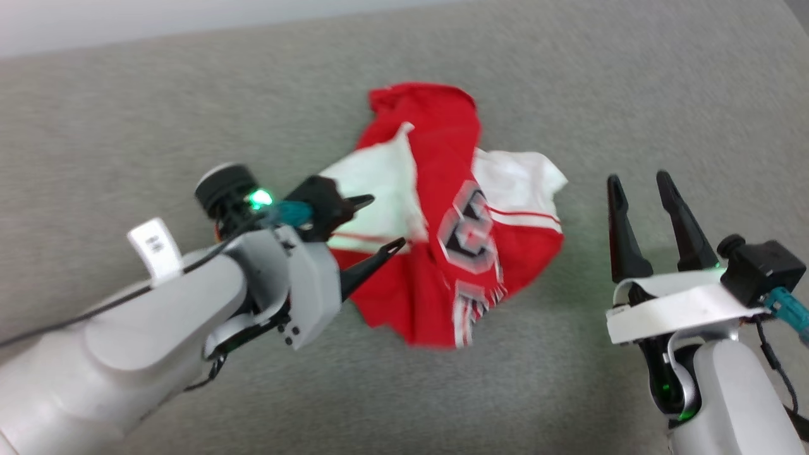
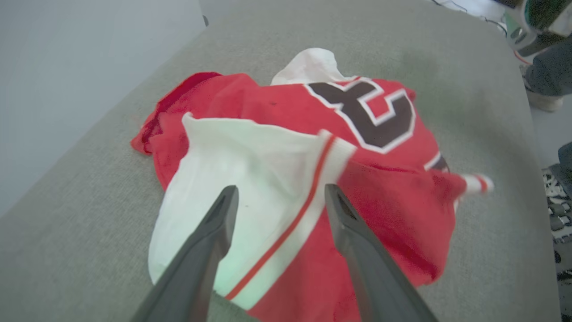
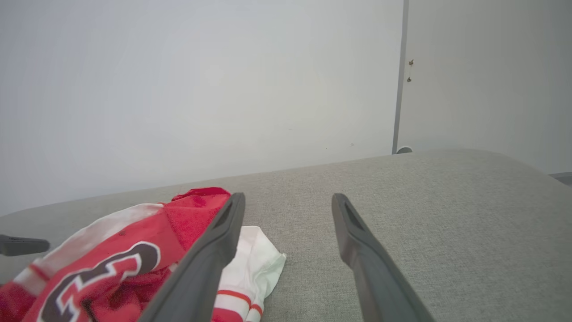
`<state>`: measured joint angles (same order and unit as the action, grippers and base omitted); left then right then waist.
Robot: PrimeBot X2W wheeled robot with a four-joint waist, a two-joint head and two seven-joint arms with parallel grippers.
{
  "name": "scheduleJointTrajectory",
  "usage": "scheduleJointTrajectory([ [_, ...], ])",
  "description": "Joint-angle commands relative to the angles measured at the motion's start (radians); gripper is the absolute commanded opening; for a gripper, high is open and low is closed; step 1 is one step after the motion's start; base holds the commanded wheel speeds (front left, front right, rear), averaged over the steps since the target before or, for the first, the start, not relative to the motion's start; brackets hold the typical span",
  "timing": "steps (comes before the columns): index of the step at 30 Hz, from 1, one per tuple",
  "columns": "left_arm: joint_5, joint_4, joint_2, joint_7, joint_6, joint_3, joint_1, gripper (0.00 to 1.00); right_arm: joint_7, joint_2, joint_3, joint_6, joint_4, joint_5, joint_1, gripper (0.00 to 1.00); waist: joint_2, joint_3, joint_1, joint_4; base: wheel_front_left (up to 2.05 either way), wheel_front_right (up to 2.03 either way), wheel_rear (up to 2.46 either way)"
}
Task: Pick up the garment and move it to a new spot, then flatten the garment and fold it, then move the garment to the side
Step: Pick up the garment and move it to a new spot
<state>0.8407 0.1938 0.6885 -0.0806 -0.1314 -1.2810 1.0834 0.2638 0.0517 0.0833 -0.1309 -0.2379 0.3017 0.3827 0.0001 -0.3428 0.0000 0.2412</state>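
The garment (image 1: 452, 208), a red jersey with white panels and black white-outlined numerals, lies crumpled in a heap on the grey padded surface (image 1: 569, 76). My left gripper (image 1: 385, 221) hangs open over the heap's left edge, above a white panel, with nothing between its fingers. In the left wrist view the spread fingers (image 2: 210, 241) frame the white panel and a thin red stripe of the garment (image 2: 380, 179). My right gripper (image 1: 639, 183) stands open to the right of the heap, apart from it. In the right wrist view the garment (image 3: 111, 264) sits at the lower left, beside that gripper (image 3: 288, 201).
The grey padded surface (image 3: 447, 214) spreads wide on all sides of the heap. A pale wall (image 3: 201, 89) rises behind its far edge. At the right edge of the left wrist view, past the surface's edge, are floor and dark objects (image 2: 547, 71).
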Motion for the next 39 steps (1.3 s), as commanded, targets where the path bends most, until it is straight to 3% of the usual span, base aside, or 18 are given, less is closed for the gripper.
scheduleJointTrajectory([
  [1,0.029,0.023,-0.004,0.044,0.002,-0.001,-0.03,1.0,0.001,-0.001,-0.007,0.0,-0.008,-0.01,-0.023,1.0,-0.0001,0.098,0.0,-0.099,0.0,0.0,0.0],
  [11,0.289,0.293,-0.051,0.331,0.002,0.034,-0.239,1.0,0.001,0.048,-0.017,0.0,-0.059,-0.049,-0.101,1.0,-0.0001,0.198,0.0,-0.231,0.0,0.0,0.0],
  [14,0.322,0.362,-0.078,0.345,0.002,0.09,-0.322,1.0,0.001,0.071,-0.028,0.0,-0.071,-0.056,-0.131,1.0,-0.0001,0.213,0.0,-0.268,0.0,0.0,0.0],
  [17,0.303,0.403,-0.106,0.346,0.002,0.228,-0.411,1.0,0.001,0.089,-0.043,0.0,-0.077,-0.063,-0.161,1.0,-0.0001,0.228,0.0,-0.301,0.0,0.0,0.0],
  [23,0.192,0.425,-0.154,0.345,0.006,0.53,-0.602,1.0,-0.003,0.113,-0.076,0.0,-0.066,-0.063,-0.213,1.0,-0.0001,0.252,0.0,-0.334,0.0,0.0,0.0],
  [29,0.001,0.341,-0.205,0.345,0.032,0.821,-0.778,1.0,-0.007,0.118,-0.098,0.0,-0.054,-0.066,-0.236,1.0,-0.0001,0.266,0.0,-0.324,0.0,0.0,0.0],
  [33,-0.125,0.265,-0.236,0.345,0.037,0.951,-0.862,1.0,-0.006,0.117,-0.108,0.0,-0.048,-0.065,-0.241,1.0,-0.0001,0.281,0.0,-0.31,0.0,0.0,0.0],
  [39,-0.295,0.178,-0.274,0.345,0.05,1.063,-0.933,1.0,-0.008,0.115,-0.127,0.0,-0.031,-0.052,-0.256,1.0,-0.0001,0.317,0.0,-0.297,0.0,0.0,0.0],
])
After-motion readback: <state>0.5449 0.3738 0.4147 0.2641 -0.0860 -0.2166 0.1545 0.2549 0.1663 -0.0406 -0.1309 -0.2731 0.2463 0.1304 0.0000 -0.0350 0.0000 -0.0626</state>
